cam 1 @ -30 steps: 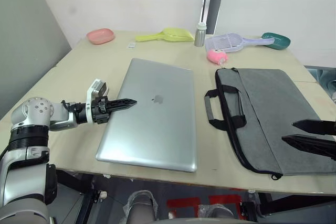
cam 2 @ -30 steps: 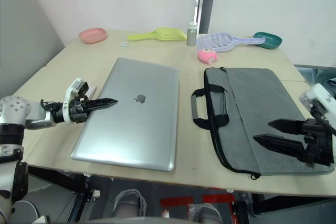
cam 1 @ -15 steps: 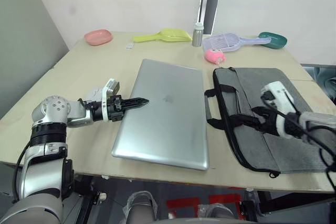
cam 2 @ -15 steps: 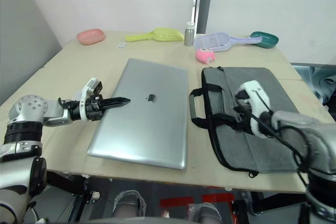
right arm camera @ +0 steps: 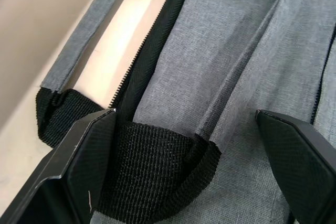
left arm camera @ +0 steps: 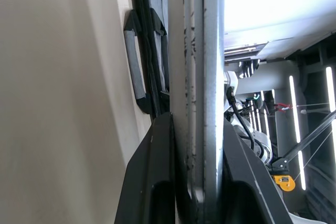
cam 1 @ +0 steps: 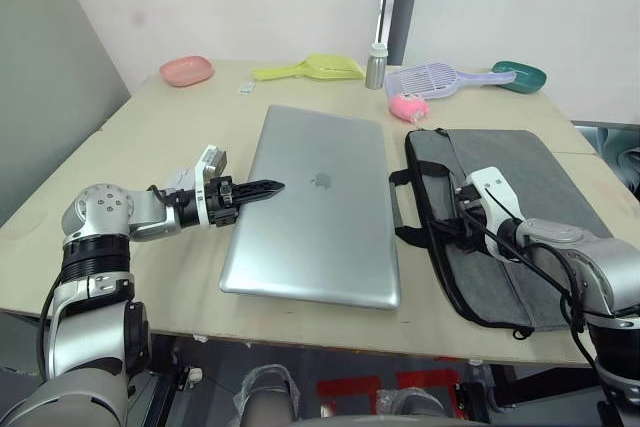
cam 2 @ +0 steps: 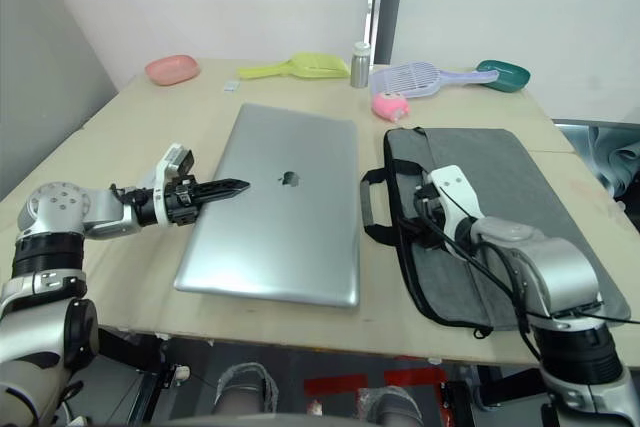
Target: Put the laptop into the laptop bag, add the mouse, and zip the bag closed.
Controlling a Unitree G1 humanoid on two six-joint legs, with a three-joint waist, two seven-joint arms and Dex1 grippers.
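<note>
The silver-grey laptop (cam 1: 315,207) lies closed in the middle of the table. My left gripper (cam 1: 255,189) is shut on its left edge, and the left wrist view shows a black finger (left arm camera: 152,171) on each side of the thin metal edge (left arm camera: 205,51). The grey laptop bag (cam 1: 510,217) lies flat to the laptop's right, with its black handles (cam 1: 410,212) toward the laptop. My right gripper (cam 2: 425,225) stands open over the bag's near handle base (right arm camera: 157,166), its fingers (right arm camera: 89,150) spread wide to either side. The mouse is partly hidden behind my left gripper.
Along the table's far edge stand a pink dish (cam 1: 188,70), a yellow scoop (cam 1: 318,68), a metal bottle (cam 1: 378,65), a lilac slotted scoop (cam 1: 440,80) and a teal dish (cam 1: 522,76). A fuzzy pink toy (cam 1: 411,107) sits just behind the bag.
The laptop has slid right toward the bag in my left gripper. My right gripper has swung in from the lower right onto the bag by its handles.
</note>
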